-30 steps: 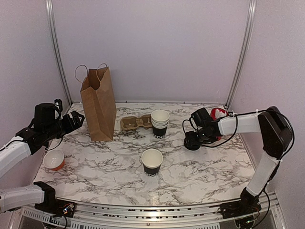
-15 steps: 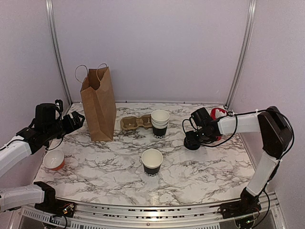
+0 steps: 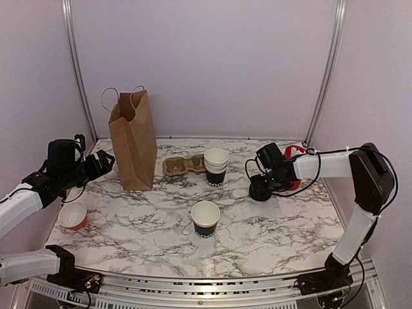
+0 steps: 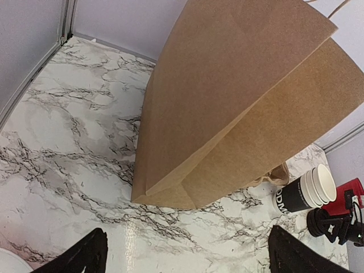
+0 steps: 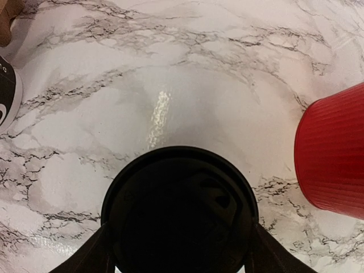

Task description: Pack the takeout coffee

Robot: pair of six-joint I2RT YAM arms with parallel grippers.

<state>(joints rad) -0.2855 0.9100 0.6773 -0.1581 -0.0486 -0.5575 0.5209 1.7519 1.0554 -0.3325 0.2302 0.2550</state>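
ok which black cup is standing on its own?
The front-centre cup, open-topped, standing apart; the others are nested in a stack beside the cardboard carrier.

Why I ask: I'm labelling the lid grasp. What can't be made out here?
- Right wrist: whether the fingers press the lid; the bottom edge cuts both off.
- Top: how the right gripper stands; it is small and black against the lid.
- Top and left wrist: the inside of the bag; only its outer walls show.
- Top: most of the red cup, behind the right arm.
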